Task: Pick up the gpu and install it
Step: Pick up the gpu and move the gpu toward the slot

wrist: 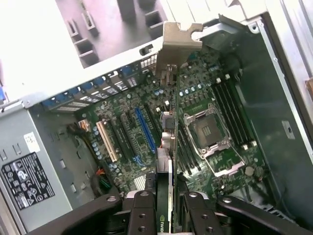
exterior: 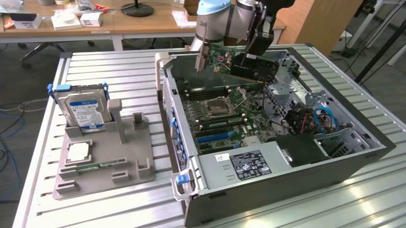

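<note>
readable text: 1 item. in the wrist view, white letters that read as "nvid", partly cut off, stand on the near end of the gpu [wrist: 166,161]. the black label [exterior: 249,165] on the power supply [exterior: 216,175], lower middle of the exterior view, carries white print and marks too small to read. the blue label [exterior: 85,113] on the hard drive [exterior: 76,93], at the exterior view's left, cannot be read either.

Behind my rig I see a long wooden desk [exterior: 146,21], a tall wooden panel [exterior: 317,23] toward the exterior view's right, grey floor [exterior: 25,92] with loose blue cables [exterior: 5,151], and bright light glinting off the slatted metal table [exterior: 95,66].
</note>
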### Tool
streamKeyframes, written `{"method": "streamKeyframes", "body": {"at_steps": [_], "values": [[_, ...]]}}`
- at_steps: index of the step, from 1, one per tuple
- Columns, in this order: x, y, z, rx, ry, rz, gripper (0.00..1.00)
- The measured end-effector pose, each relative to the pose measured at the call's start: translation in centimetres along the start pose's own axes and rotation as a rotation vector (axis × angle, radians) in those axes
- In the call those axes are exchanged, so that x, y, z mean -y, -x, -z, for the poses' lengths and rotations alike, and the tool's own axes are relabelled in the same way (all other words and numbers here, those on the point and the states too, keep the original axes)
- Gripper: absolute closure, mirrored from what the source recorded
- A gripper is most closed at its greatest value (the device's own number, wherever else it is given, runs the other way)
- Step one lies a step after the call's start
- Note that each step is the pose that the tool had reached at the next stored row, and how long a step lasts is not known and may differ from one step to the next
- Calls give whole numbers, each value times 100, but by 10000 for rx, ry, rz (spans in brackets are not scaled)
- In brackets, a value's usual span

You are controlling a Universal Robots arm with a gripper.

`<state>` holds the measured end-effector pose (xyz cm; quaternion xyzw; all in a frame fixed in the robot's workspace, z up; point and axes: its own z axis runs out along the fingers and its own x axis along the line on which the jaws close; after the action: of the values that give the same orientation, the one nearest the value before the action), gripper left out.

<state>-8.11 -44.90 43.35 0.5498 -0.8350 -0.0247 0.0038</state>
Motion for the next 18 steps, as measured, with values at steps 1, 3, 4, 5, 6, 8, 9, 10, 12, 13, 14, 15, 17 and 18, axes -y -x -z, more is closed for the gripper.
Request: {"method": "streamKeyframes", "body": {"at_steps": [1, 3, 4, 5, 6, 8, 9, 10, 12, 13, 14, 15, 17, 18], "values": [[0, 0, -1, -8, 3, 179, 74], [0, 0, -4, -25, 11, 539, 74], [0, 0, -5, -34, 15, 719, 74], [0, 0, -6, -41, 18, 898, 74], [0, 0, -7, -50, 22, 1077, 74], [0, 0, -9, -66, 29, 1437, 74], [0, 0, -11, -75, 33, 1633, 74], [0, 0, -12, -82, 37, 1812, 74], [1, 0, -15, -99, 45, 2177, 74], [1, 0, -16, -107, 48, 2356, 74], [1, 0, -17, -116, 53, 2537, 74], [1, 0, -18, -124, 56, 2716, 74], [1, -1, -21, -141, 64, 3076, 74], [1, 0, -22, -149, 68, 3266, 74]]}}
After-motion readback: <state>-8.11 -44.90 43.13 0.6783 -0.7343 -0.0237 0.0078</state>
